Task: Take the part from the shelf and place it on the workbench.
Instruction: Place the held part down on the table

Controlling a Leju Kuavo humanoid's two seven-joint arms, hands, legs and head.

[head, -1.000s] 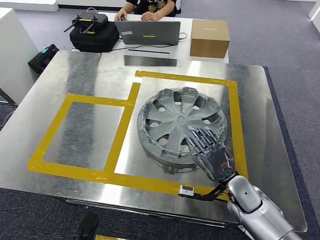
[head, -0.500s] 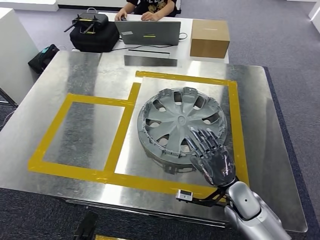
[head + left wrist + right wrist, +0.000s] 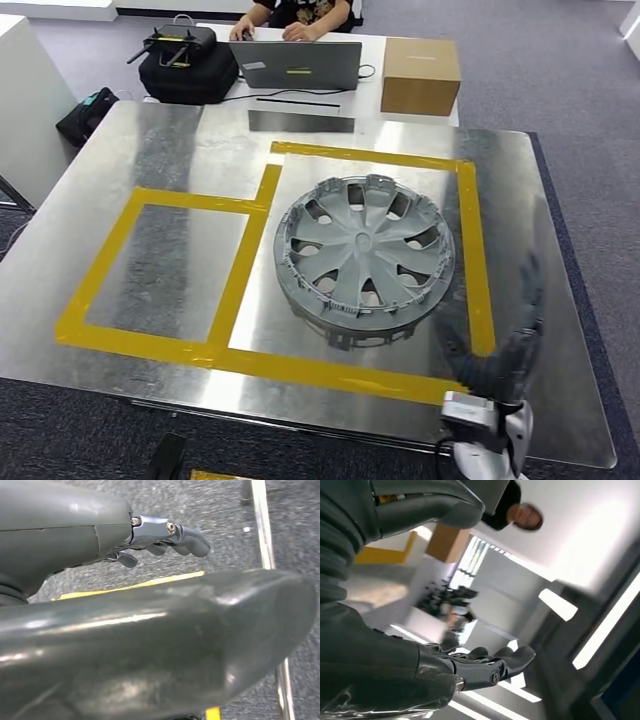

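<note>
The part, a grey wheel cover [image 3: 364,252], lies flat on the metal workbench [image 3: 151,150], inside the larger yellow-taped rectangle [image 3: 468,240]. My right hand [image 3: 507,345] is a motion-blurred shape over the bench's near right corner, apart from the cover's rim, its fingers [image 3: 490,666] stretched out and holding nothing. In the left wrist view my left hand [image 3: 162,535] hangs over grey carpet with its fingers extended and nothing in them.
A smaller yellow-taped square [image 3: 162,265] lies on the bench left of the cover. Behind the bench, a white table carries a laptop [image 3: 298,65], a cardboard box [image 3: 420,76] and a black bag [image 3: 187,62]; a person [image 3: 298,15] sits there.
My right hand rested on the cover's near right rim. It has lifted off and swung back toward the bench's near right corner. The cover stays in place.
</note>
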